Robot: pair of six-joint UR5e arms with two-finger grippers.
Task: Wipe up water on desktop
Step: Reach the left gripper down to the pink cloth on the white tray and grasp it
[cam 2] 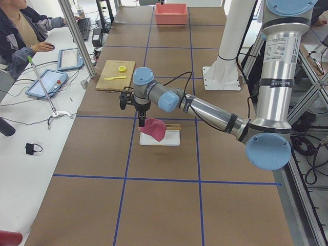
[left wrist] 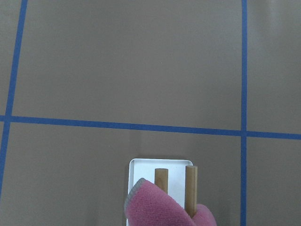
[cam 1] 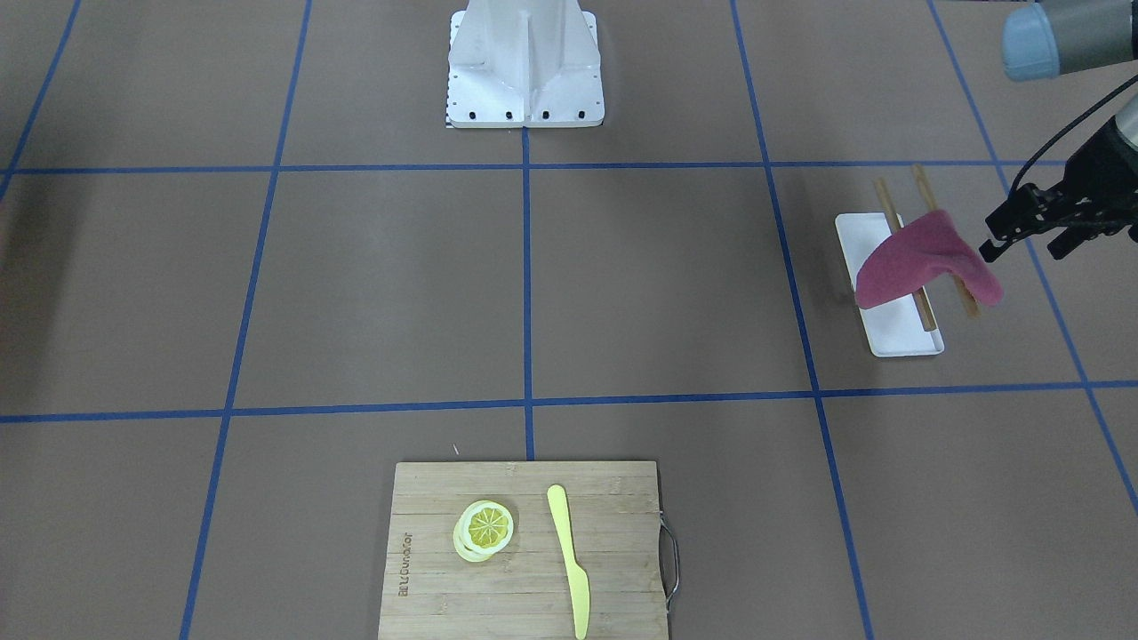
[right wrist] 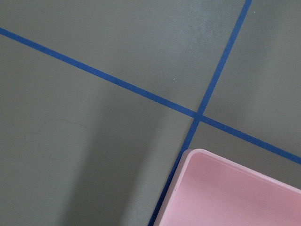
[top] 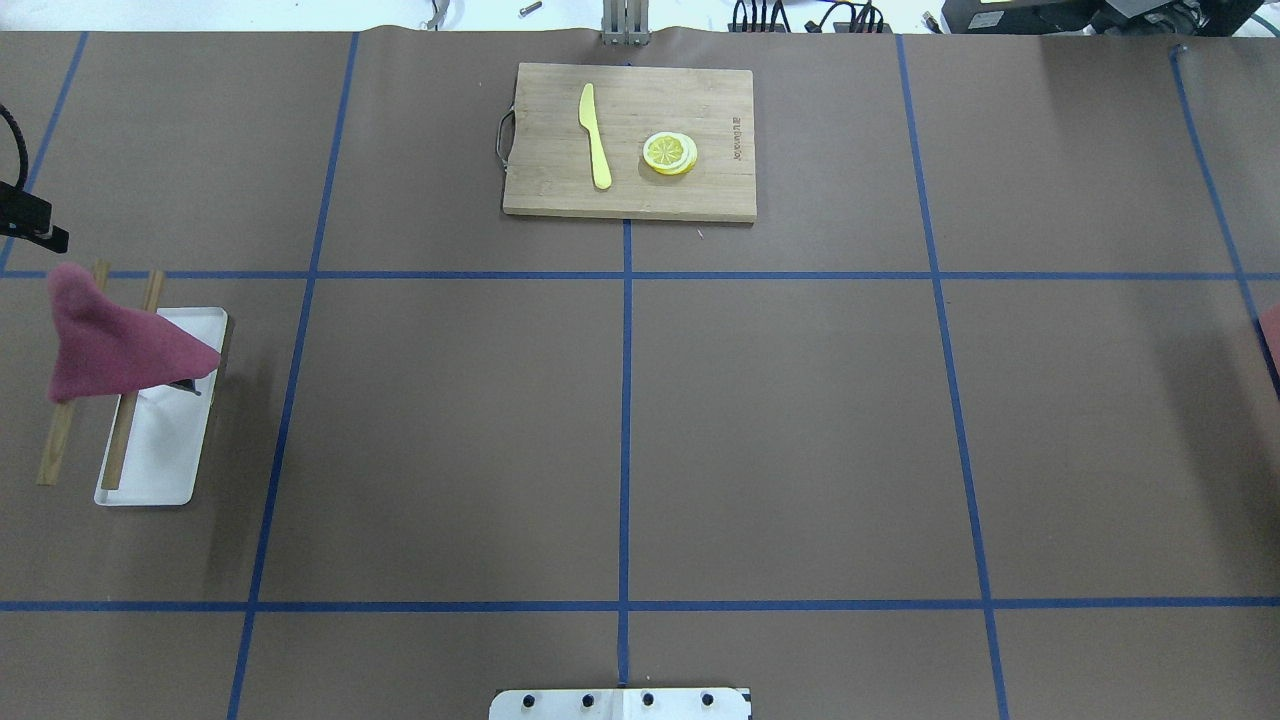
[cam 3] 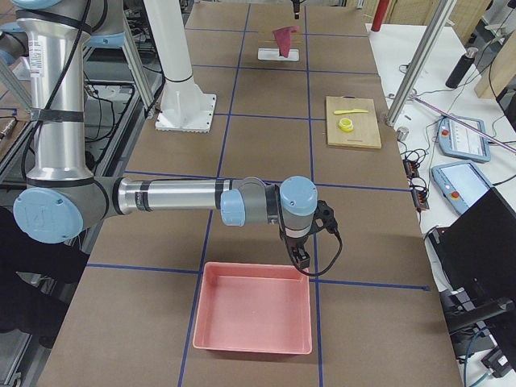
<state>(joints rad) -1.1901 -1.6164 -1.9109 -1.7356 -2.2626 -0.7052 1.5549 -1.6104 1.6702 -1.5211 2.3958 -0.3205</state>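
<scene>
Nearest the robot, its white base plate [top: 620, 703] stands at the edge of the large flat matte brown table [top: 800, 440], which thin blue tape lines divide into big rectangles and which carries everything here. Farther out on the robot's left lies a white rectangular tray [top: 170, 460] with two slim wooden sticks [top: 52, 445] side by side, one over the tray and the other just beside its outer edge. The left end effector [cam 1: 989, 252] hangs above that outer side, its fingers wide open just beside one corner of a soft pink cloth [top: 110, 345]. The cloth lies tent-like over tray and sticks and casts a shadow on the tray. On the robot's right, well apart from the tray, the right end effector [cam 3: 302, 260] points down just beside the rim of a shallow pink rectangular plastic bin [cam 3: 251, 267], on the side facing the table's middle. Whether its fingers stand wide or narrow I cannot tell. Farthest off, at the table's far edge, rests a light bamboo cutting board [top: 560, 190] with a metal handle [top: 502, 135]. A yellow plastic knife [top: 596, 135] and stacked yellow lemon slices [top: 669, 153] lie on it, near each other but apart.
</scene>
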